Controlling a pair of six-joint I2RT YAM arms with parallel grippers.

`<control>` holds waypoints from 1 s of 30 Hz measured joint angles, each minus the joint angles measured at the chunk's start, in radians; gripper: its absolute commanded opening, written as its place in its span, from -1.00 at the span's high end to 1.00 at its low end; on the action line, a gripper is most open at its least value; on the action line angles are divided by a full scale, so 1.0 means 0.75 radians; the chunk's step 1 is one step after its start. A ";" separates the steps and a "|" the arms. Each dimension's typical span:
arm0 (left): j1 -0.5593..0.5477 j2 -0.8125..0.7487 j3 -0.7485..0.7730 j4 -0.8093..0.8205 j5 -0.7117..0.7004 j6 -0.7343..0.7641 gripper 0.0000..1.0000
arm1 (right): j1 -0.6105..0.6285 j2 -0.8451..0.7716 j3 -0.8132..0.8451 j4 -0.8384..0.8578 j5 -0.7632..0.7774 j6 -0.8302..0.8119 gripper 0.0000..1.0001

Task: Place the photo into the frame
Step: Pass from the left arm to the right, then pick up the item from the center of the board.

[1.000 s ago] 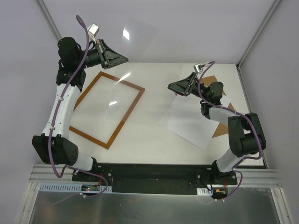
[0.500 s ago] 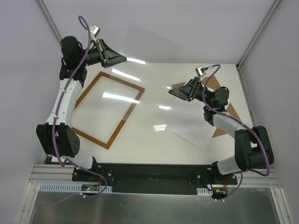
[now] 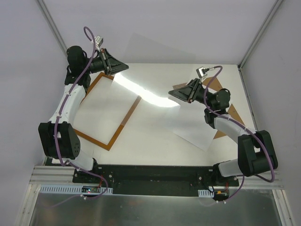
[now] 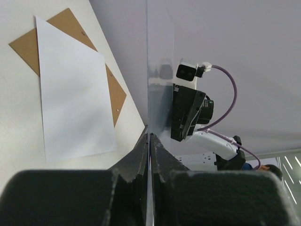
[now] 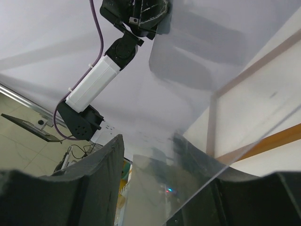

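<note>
Pane [image 3: 155, 66] is up in the air, spanning between the two arms and tilted, with strong glare across its middle. Left end effector [image 3: 124, 67] has its left edge, around the middle. In the left wrist view the fingers [image 4: 136, 157] are pressed together on the pane, which I see edge-on as a thin line.

Right end effector [image 3: 172, 94] is at the pane's opposite, right-hand edge. In the right wrist view its fingers [image 5: 84, 188] stand roughly half spread with the pane's edge in the gap between them. I can't tell whether either pad touches the pane.

Frame [image 3: 91, 140] lies flat on the left half of the bench [image 3: 150, 136], orange-brown side up and skewed to the bench edges. Its far corner sits under the left end effector. The near rails are unobstructed.

Photo [image 3: 193, 125] lies white side up on the right half, on top of the brown board [image 3: 232, 111], whose corners stick out at the far and right sides. Photo and frame are well apart. The strip of bench between them is bare, and the raised pane hangs over its far part.

Room to move: right forearm hangs over the photo's far-right part and the board. Enclosure walls are close behind the left arm and to the right of the board. There is free room toward the near edge, in front of both the frame and the photo.
</note>
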 measured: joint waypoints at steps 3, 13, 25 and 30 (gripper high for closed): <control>-0.001 -0.002 -0.008 0.009 0.000 -0.001 1.00 | 0.013 -0.029 0.000 -0.033 0.006 -0.047 0.30; 0.000 -0.010 -0.018 0.011 -0.002 0.031 -0.36 | 0.014 -0.159 0.000 -0.377 0.048 -0.255 0.99; -0.015 -0.080 0.126 -0.861 -0.755 0.728 -0.40 | -0.251 -0.477 0.282 -1.697 0.225 -0.873 0.99; -0.257 0.007 0.141 -1.116 -1.258 0.959 -0.34 | -0.396 -0.556 0.410 -2.097 0.291 -1.042 0.99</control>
